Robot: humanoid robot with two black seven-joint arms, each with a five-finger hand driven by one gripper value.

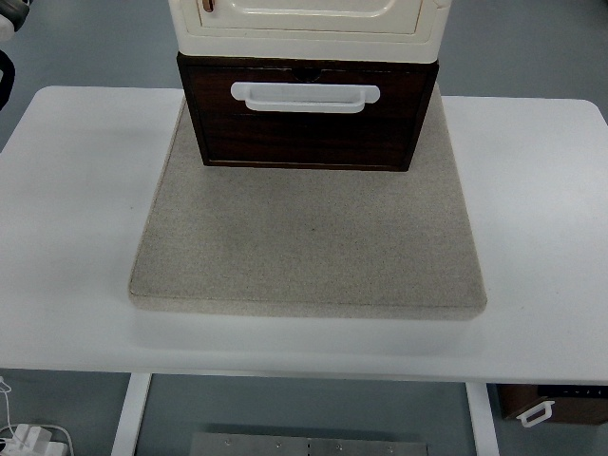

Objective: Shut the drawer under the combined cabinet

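Note:
The combined cabinet stands at the back of a beige mat (304, 247). Its upper part is a cream unit (309, 24) with a panelled door, cut off by the picture's top edge. Beneath it is the dark brown wooden drawer (309, 133), with a white bar handle (304, 97) across its front. The drawer front faces me, and a thin strip of its top edge shows just ahead of the cream unit's base. How far out it stands I cannot tell. Neither hand shows anywhere in the view.
The mat lies on a white table (541, 209) with bare surface on either side. A dark rounded object (5, 76) pokes in at the upper left edge. On the floor are white cables (28, 439) at lower left and another brown box with a white handle (556, 404) at lower right.

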